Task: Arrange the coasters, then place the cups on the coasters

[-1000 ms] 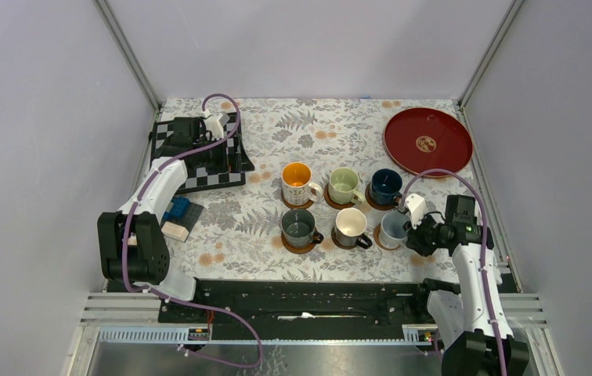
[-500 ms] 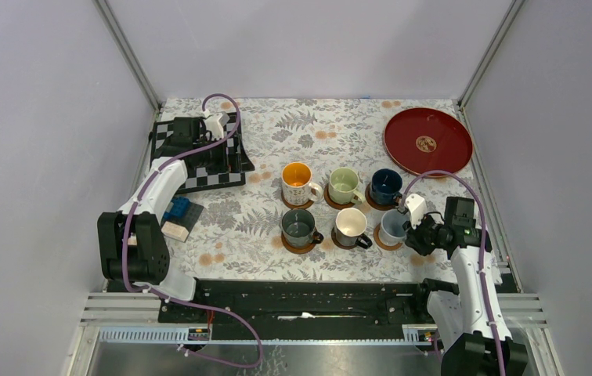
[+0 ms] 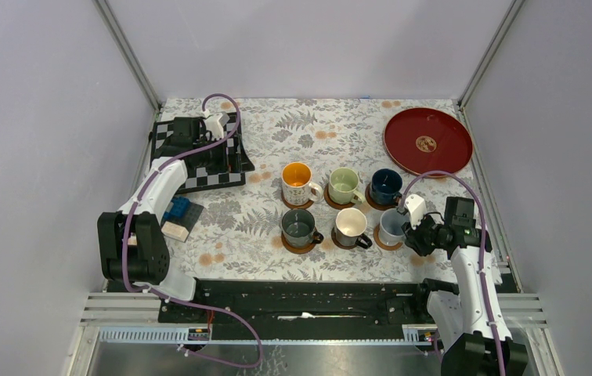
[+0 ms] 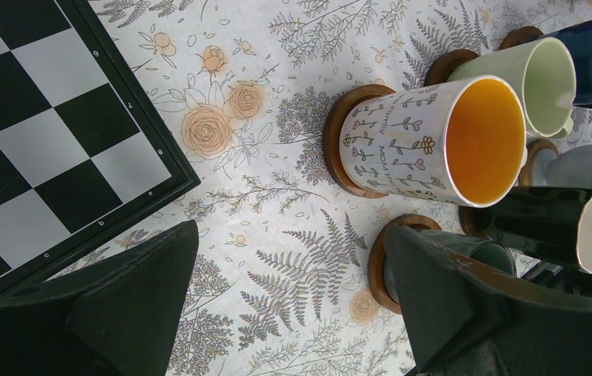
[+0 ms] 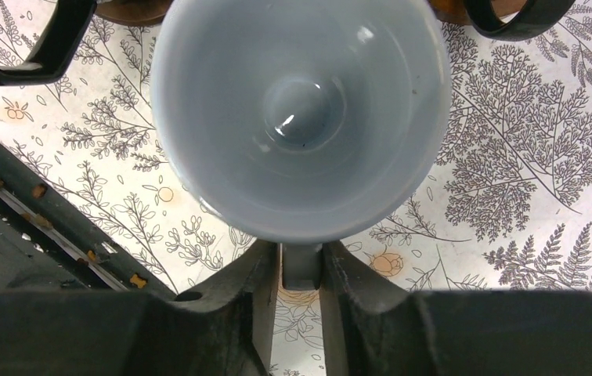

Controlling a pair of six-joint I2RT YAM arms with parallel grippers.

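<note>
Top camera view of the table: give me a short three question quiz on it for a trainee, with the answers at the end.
1. How many mugs stand on the table?
2. True or false: the red tray holds a mug.
3. Which mug's handle sits between the right gripper's fingers? A: orange-inside mug. B: pale blue mug. C: navy mug.
Key: 1 six; 2 false; 3 B.

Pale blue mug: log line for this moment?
right end effector: opening to release pale blue mug handle | mug: on coaster | left end effector: open
</note>
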